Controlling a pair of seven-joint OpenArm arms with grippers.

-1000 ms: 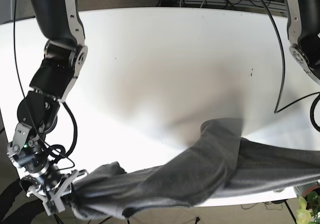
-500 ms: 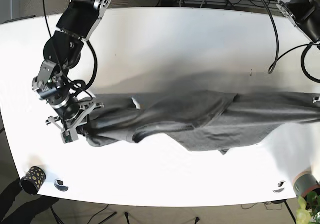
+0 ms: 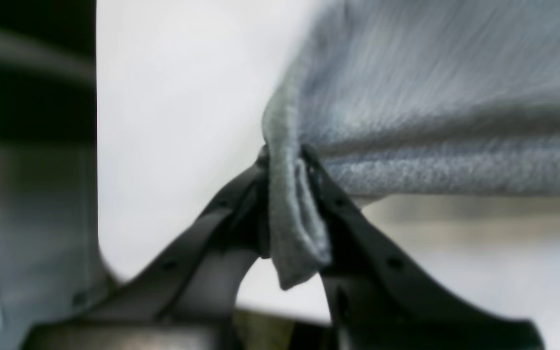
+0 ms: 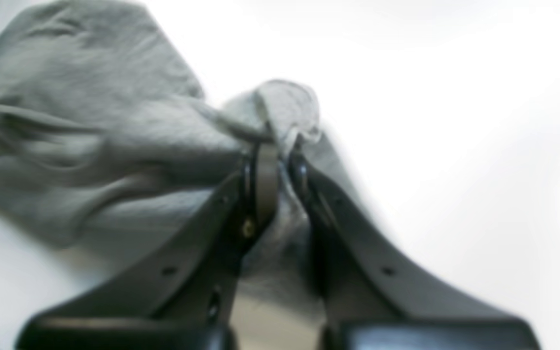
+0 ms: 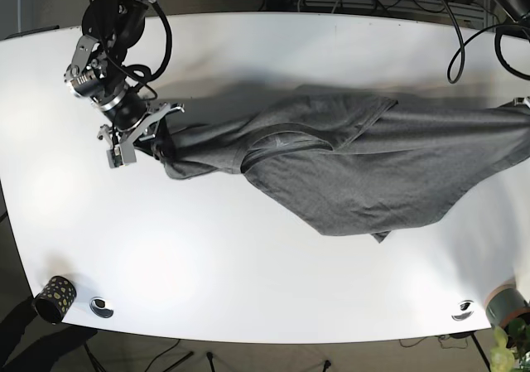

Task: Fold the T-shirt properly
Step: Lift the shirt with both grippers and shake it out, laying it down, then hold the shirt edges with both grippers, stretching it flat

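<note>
— What did you have hold of?

— The soft grey knit T-shirt point(image 5: 348, 161). My right gripper point(image 4: 280, 150) was pinched tight on a bunched fold, my left gripper point(image 3: 287, 165) clamped on a doubled hem — fuzzy, ribbed cloth between thin black fingers point(image 3: 358, 228).

— Where did it lie?

— Stretched between both arms across the glossy white table point(image 5: 273, 281), creased and twisted, its lower flap sagging to a point.

— Anything nearby?

— A small dark speckled cup point(image 5: 55, 293) and a round disc point(image 5: 101, 306) near the front corner, well apart from the cloth.
</note>
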